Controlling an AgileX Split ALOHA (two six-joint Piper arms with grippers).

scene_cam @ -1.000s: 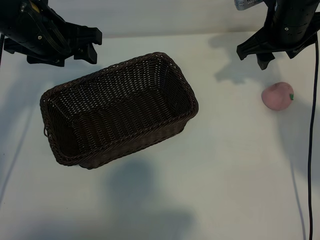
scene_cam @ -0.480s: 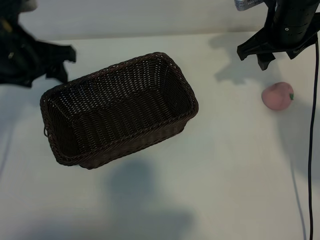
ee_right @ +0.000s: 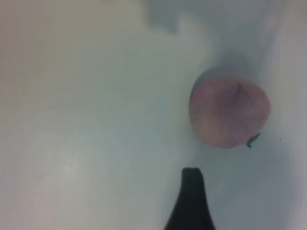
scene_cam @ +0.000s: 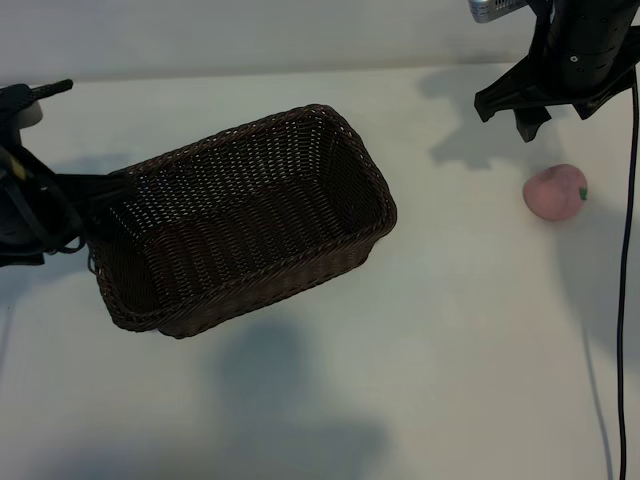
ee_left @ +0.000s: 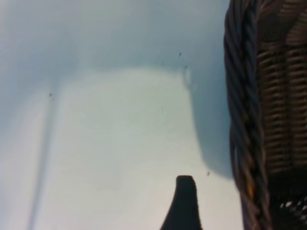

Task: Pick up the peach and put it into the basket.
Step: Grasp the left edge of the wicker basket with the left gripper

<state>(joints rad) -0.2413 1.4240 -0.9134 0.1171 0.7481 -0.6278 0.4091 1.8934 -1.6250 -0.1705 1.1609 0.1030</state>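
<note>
Nothing of the job is done yet, as far as I can see: the peach (scene_cam: 555, 191) sits alone on the white table (scene_cam: 450, 330), off to the right and well apart from the basket (scene_cam: 240, 215), which lies at an angle toward the left and has nothing in it. What is left is the whole thing: reach the fruit, close on it, lift it, carry it across and drop it in. The right gripper (scene_cam: 545, 100) hangs above the table just behind the peach, not touching it; its fingers stand wide apart and hold nothing, and from its own wrist camera the peach (ee_right: 229, 111) shows close ahead of one dark fingertip (ee_right: 191, 201), with clear table between them. I would judge it is holding still for now. The left gripper (scene_cam: 95, 190) is down at the left end of the basket, right beside the woven rim (ee_left: 249, 120). It too is spread open and empty, and I cannot tell whether it touches the wicker.
</note>
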